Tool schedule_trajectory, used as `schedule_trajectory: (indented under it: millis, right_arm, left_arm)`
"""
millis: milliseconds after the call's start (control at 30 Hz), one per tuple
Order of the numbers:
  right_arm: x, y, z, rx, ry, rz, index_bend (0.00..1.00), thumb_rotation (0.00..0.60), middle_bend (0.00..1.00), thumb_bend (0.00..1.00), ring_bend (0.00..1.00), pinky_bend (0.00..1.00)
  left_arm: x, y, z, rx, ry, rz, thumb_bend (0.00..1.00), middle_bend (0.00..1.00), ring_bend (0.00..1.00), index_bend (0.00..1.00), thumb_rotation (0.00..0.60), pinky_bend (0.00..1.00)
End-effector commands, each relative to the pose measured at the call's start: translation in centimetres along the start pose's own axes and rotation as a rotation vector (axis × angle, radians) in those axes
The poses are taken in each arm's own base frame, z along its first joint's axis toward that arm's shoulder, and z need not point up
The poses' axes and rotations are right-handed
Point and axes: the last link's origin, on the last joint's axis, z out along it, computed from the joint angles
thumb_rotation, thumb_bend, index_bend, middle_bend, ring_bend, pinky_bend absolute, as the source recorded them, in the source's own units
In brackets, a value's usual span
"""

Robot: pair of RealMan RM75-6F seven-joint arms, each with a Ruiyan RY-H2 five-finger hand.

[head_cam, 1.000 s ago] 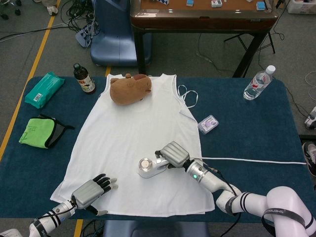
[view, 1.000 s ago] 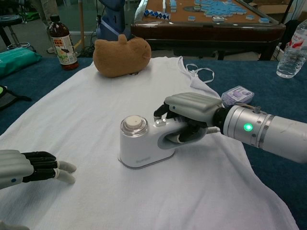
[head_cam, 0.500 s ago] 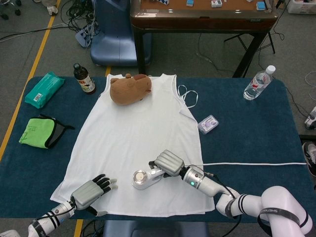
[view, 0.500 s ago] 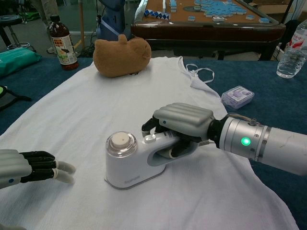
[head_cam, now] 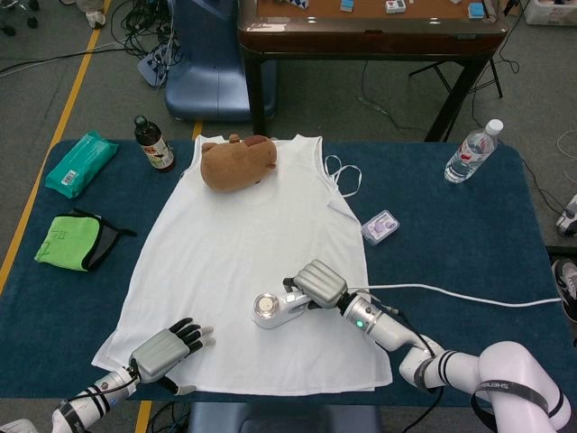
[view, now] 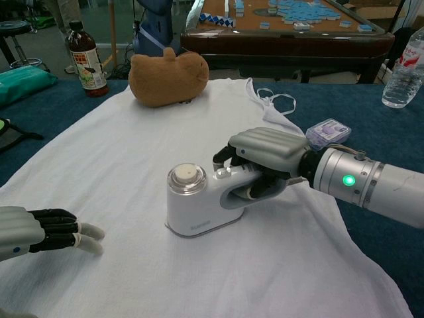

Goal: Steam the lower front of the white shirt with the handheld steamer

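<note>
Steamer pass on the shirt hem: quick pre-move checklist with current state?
1. Grip: right hand wraps the handle of the white handheld steamer: ok.
2. Contact: steamer base sits flat on the white sleeveless shirt, lower front area: ok.
3. Fabric hold: left hand rests on the shirt near the lower left hem, fingers extended, holding nothing: ok.
4. Path: brown plush toy lies up at the collar, well away from the steamer: ok.
5. Cord: white power cord trails to the right across the blue tablecloth, off the shirt: ok.
6. Steam output: no vapour visible; on or off: cannot tell.
</note>
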Motion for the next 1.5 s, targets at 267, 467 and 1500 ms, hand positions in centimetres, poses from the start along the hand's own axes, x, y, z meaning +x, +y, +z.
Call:
schedule_trajectory:
  millis: [267, 467, 1500]
  right_arm:
    - [-1.0, -1.2, -1.3, 0.057, -0.052, 0.002, 0.97, 0.600, 0.92, 0.55, 0.84, 0.73]
    - [-1.3, -1.4, -3.0, 0.074, -0.078, -0.009, 0.97, 0.600, 0.92, 0.55, 0.84, 0.73]
    - [4.7, 3.9, -14.9, -0.149, 0.129, -0.015, 0.97, 0.600, 0.92, 0.55, 0.84, 0.73]
  left_arm:
    - [0.0, -0.1, -0.1, 0.004, 0.000, 0.000, 0.17, 0.05, 0.07, 0.11, 0.281, 0.00]
    - [0.0, -0.1, -0.2, 0.004, -0.005, 0.004, 0.17, 0.05, 0.07, 0.11, 0.279, 0.00]
    - [2.1, -0.6, -1.3, 0.037, 0.064, 0.020, 0.17, 0.05, 0.07, 0.11, 0.283, 0.00]
